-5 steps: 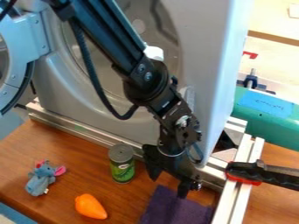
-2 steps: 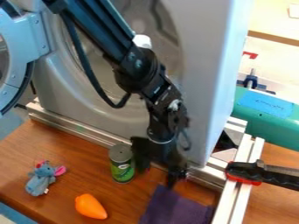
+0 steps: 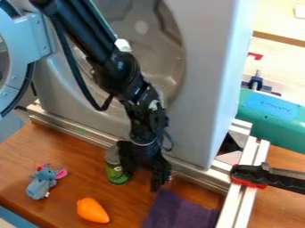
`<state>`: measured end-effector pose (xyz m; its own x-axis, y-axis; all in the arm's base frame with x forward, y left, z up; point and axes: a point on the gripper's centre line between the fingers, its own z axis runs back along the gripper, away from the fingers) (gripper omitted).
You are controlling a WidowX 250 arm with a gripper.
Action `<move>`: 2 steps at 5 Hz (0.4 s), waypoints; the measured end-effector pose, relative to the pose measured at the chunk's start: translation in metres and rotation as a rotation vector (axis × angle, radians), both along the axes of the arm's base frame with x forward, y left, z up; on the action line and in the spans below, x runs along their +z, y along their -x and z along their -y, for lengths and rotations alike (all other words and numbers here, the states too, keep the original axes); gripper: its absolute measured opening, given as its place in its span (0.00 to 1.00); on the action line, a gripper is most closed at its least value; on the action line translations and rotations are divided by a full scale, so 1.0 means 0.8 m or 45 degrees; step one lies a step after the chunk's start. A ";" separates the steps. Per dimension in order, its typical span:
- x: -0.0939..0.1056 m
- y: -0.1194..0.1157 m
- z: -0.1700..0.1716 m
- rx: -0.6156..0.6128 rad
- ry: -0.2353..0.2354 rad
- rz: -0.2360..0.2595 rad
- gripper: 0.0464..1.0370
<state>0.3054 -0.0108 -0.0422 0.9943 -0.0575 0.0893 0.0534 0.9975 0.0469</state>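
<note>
The gripper (image 3: 142,173) is open and pointing down over the wooden table, its two fingers spread apart. Its left finger overlaps the right side of a green can (image 3: 115,173) with a grey top, and seems to be against it. To the right and below, a purple cloth (image 3: 179,213) lies flat, near the tip of the right finger. An orange pepper-shaped toy (image 3: 92,210) lies at the lower left. Farther left is a blue-grey plush mouse (image 3: 40,183) with pink ears.
Behind the arm stands a grey washer-like front panel (image 3: 199,89) with a round opening and an open door at left. Metal rails (image 3: 77,130) run along its base and down the right side. A black-and-red clamp (image 3: 262,176) grips the right rail, near a green case (image 3: 274,118).
The arm and gripper have moved left, from over the purple cloth to the can. The can has shifted slightly left. The cloth, mouse and orange toy stayed put.
</note>
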 end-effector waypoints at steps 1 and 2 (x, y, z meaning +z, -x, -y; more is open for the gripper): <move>-0.004 0.002 -0.013 0.021 -0.011 -0.015 0.97; -0.004 0.016 -0.040 0.037 -0.062 -0.110 0.97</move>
